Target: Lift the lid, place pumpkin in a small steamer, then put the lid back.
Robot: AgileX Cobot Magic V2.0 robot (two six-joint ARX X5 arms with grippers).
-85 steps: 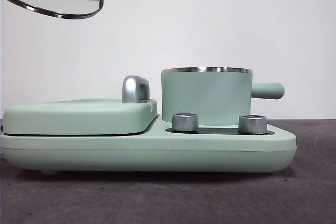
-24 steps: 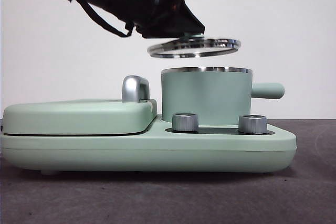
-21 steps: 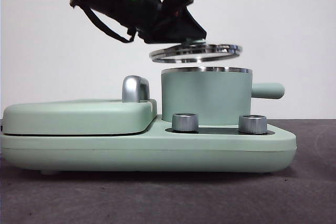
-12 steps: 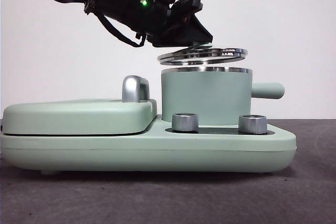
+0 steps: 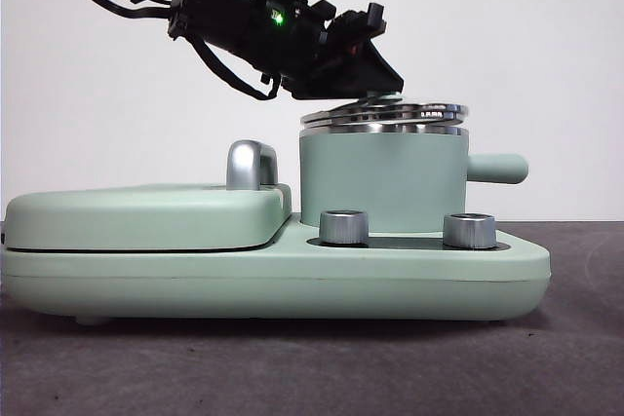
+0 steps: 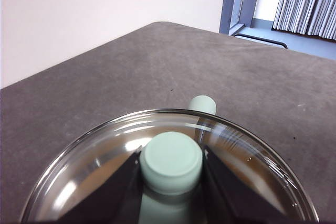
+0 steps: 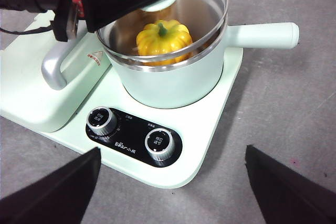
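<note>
The small steamer (image 5: pixel 380 177) stands on the right half of the mint-green appliance, its side handle (image 5: pixel 497 169) pointing right. Inside it lies the yellow-orange pumpkin (image 7: pixel 164 40), visible only in the right wrist view. The glass lid (image 5: pixel 385 114) hangs slightly tilted just above the pot's steel rim, nearly touching it. My left gripper (image 5: pixel 378 87) reaches in from the upper left and is shut on the lid's mint-green knob (image 6: pixel 171 160). My right gripper (image 7: pixel 173 198) hovers high over the appliance's front edge, jaws wide open and empty.
The appliance base (image 5: pixel 273 275) carries two silver knobs (image 5: pixel 343 227) in front of the pot. A flat mint-green griddle cover (image 5: pixel 146 216) with a steel handle (image 5: pixel 251 165) fills its left half. Grey table surface (image 5: pixel 565 338) lies all around.
The left gripper has carried the lid from high at the left down and rightward over the pot. Over the last second it sank from a little above the rim to almost on it.
</note>
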